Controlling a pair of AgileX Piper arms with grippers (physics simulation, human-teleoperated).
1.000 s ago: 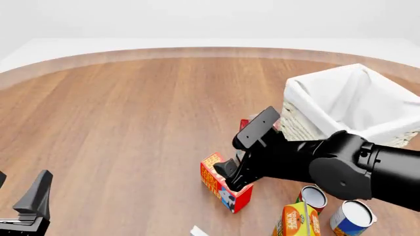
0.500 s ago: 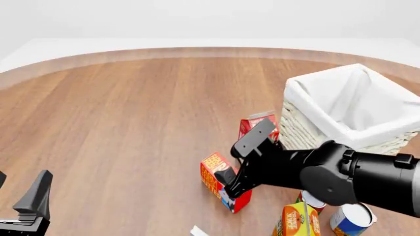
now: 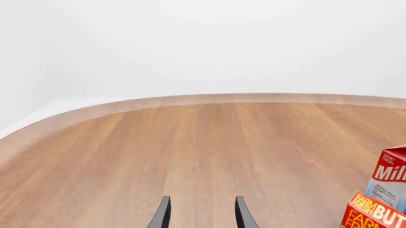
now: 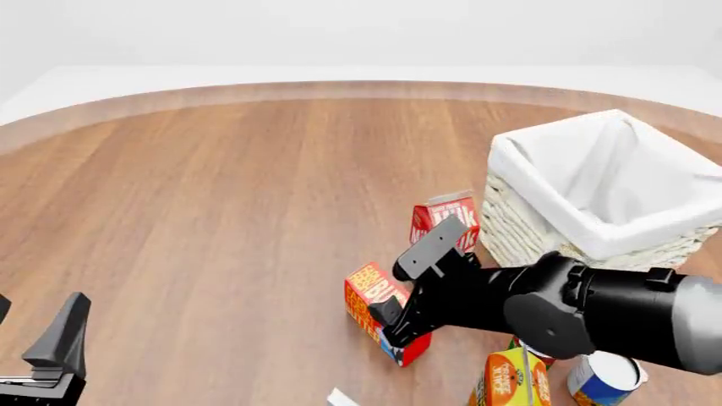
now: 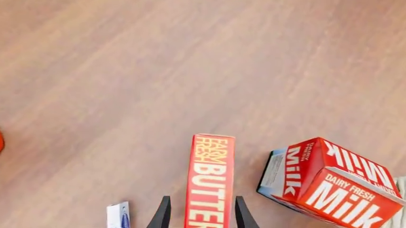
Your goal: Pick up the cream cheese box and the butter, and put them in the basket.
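Note:
The butter [image 4: 370, 298], a red and orange carton, lies on the wooden table in front of the basket [image 4: 513, 222]. My right gripper [image 4: 391, 316] is low over it, open, with a finger on each side. In the right wrist view the butter [image 5: 210, 175] runs between the two fingers [image 5: 162, 214], with a small gap on one side. The cream cheese box [image 5: 119, 217] is a small whitish box beside that finger; its corner [image 4: 340, 396] shows at the front edge. My left gripper [image 4: 36, 331] is open and empty at the near left, also seen as the left gripper [image 3: 201, 210].
A red "Milk" carton [image 4: 447, 215] stands between the butter and the basket, close to my right arm. An orange juice carton [image 4: 508, 381] and two cans [image 4: 607, 374] stand at the near right under the arm. The table's curved edge [image 4: 338, 88] runs along the back.
My right gripper has sunk lower over the butter, uncovering the milk carton behind it. The butter and the left arm have not moved.

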